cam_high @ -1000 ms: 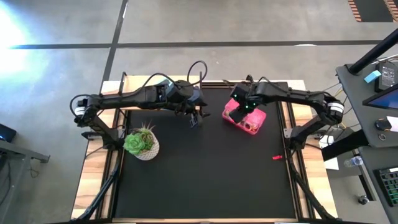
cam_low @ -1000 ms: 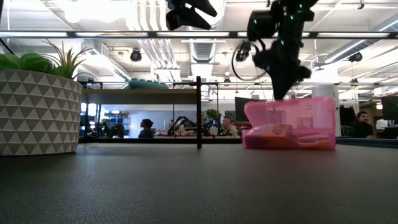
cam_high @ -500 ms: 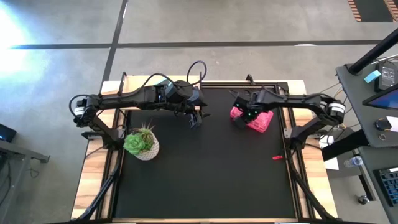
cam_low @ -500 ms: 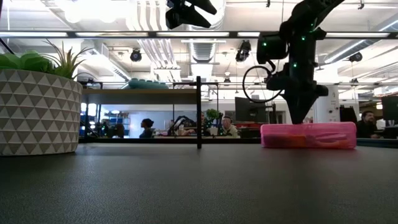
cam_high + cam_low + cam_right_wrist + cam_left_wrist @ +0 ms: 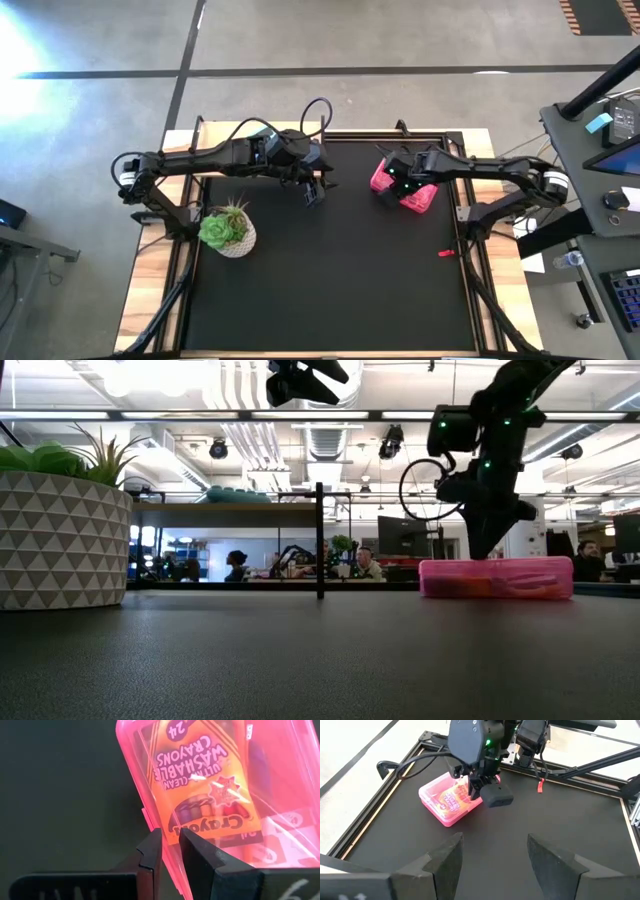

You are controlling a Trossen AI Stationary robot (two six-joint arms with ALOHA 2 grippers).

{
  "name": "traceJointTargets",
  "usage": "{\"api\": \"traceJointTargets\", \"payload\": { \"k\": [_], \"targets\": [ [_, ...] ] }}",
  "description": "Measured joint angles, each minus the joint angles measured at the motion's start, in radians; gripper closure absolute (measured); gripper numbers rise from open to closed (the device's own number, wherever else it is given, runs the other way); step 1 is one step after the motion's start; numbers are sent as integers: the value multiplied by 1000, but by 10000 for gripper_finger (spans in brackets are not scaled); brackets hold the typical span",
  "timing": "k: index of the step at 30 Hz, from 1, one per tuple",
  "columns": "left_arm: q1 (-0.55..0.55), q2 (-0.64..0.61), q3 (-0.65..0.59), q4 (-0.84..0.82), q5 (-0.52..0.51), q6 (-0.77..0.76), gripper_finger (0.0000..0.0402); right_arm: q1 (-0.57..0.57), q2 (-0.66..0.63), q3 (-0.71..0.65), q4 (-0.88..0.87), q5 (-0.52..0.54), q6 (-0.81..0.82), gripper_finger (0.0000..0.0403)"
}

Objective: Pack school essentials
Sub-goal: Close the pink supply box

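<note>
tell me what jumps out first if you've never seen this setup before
The translucent pink plastic case at the far right of the black table grabs the eye, an orange crayon box showing through its closed lid. The right claw is down on its edge. The spiky green plant in a white patterned pot sits near the left edge, and the left claw hovers open mid-table.
</note>
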Motion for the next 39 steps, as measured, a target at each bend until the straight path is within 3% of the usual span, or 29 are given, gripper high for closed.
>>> {"api": "traceJointTargets", "payload": {
  "k": [7, 26, 39],
  "targets": [
    [0, 0, 0, 0, 0, 0, 197, 4, -6, -48, 31, 2, 11, 339],
    [0, -1, 0, 0, 3, 1, 197, 3, -190, 56, -3, 47, 23, 339],
    [0, -34, 4, 0, 2, 0, 197, 4, -164, -3, -22, 49, 34, 339]
  ]
}}
